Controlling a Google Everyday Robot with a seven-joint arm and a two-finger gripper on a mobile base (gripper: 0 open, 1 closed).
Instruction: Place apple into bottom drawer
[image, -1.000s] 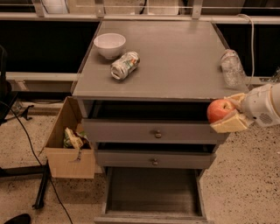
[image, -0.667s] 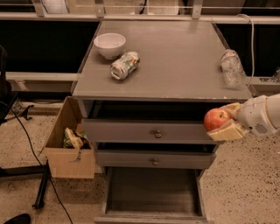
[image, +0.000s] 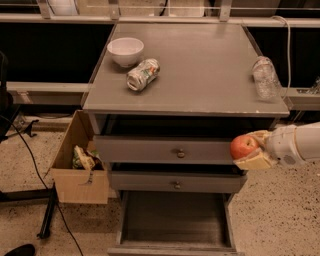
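Note:
The red-orange apple is held in my gripper, which reaches in from the right edge, level with the top drawer's right end. The pale fingers close above and below the apple. The bottom drawer is pulled open under the cabinet; its flat grey floor is bare. The apple hangs well above and to the right of that drawer.
On the grey cabinet top stand a white bowl, a crushed can and a clear plastic bottle. Two shut drawers with round knobs sit above. A cardboard box stands on the floor at left, with cables nearby.
My gripper with the apple has moved down and slightly left, from just under the cabinet top's right corner to level with the top drawer front.

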